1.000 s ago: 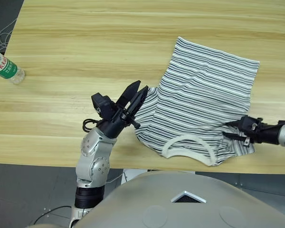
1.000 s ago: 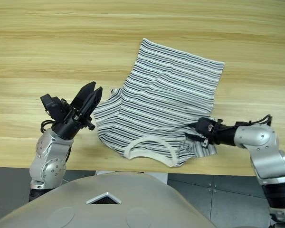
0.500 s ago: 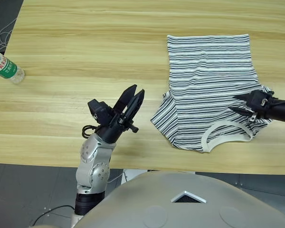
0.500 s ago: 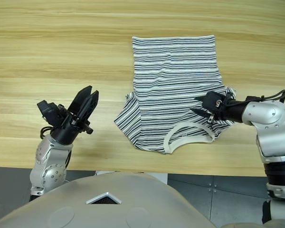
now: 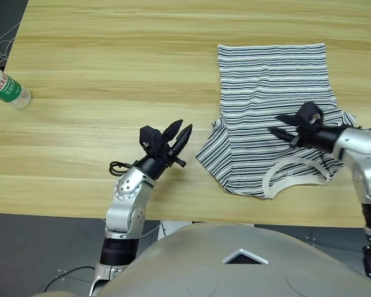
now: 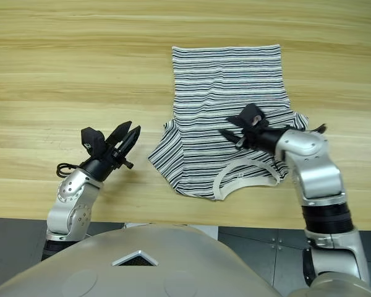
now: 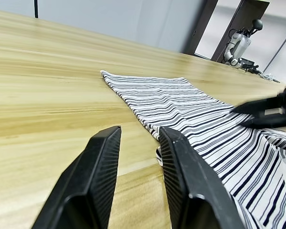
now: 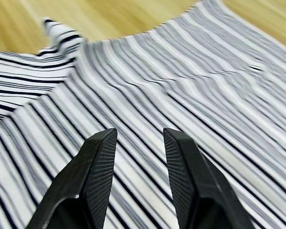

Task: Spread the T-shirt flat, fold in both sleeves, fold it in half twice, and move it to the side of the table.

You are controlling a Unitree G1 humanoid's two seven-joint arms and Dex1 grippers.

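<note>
Left gripper (image 5: 184, 128) over bare table (image 5: 111, 74), just left of the T-shirt (image 5: 266, 80) sleeve; the left wrist view shows its fingers slightly apart, holding nothing. Right gripper (image 6: 227, 126) over the shirt's chest, fingers spread; fabric contact unclear. Collar at near edge, hem far. Bottle (image 5: 6, 88) far left, partly cut off.

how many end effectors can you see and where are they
2. The left end effector is over bare table just left of the shirt; the right end effector is over the shirt's middle.
</note>
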